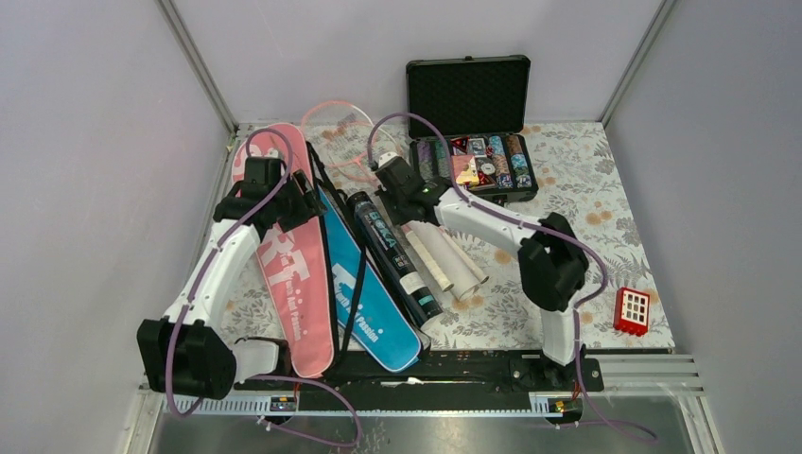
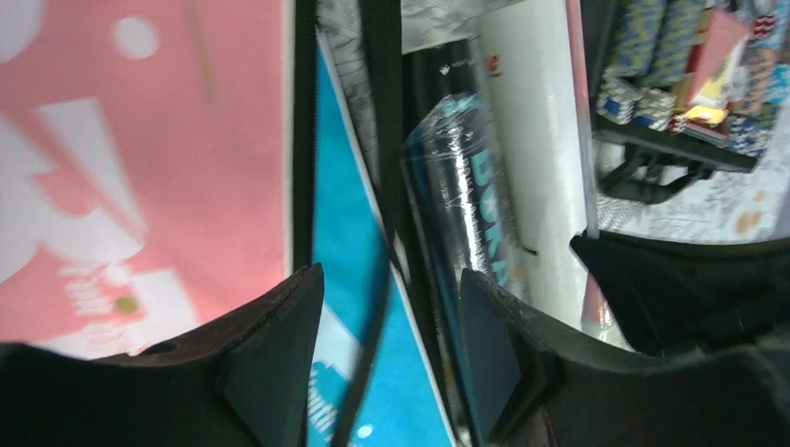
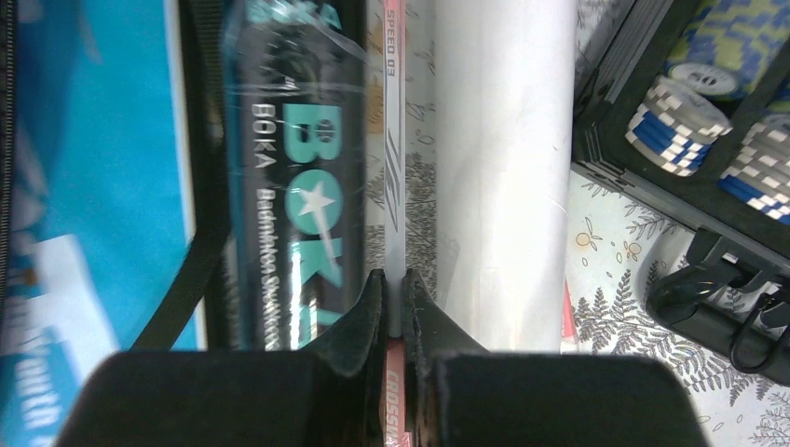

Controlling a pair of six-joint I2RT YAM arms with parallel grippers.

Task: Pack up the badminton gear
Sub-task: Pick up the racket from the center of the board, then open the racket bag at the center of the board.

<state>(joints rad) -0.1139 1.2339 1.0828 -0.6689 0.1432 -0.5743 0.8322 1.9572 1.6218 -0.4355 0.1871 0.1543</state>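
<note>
Fingers (image 3: 359, 321) of the right gripper (image 3: 393, 291) are clenched on the shaft (image 3: 394, 140) just beside the dark tube (image 3: 289, 140); the left gripper (image 2: 387, 312) is spread, empty. A straight lift is advised.

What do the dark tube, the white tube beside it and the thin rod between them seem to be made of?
The dark tube: probably card or plastic under glossy clear film; wrinkled highlights cross its print. The white tube: smooth satin surface with a soft sheen, likely plastic or coated card. The racket shaft, pinched in the right gripper: glossy paint with lettering; metal or graphite, unclear.
</note>
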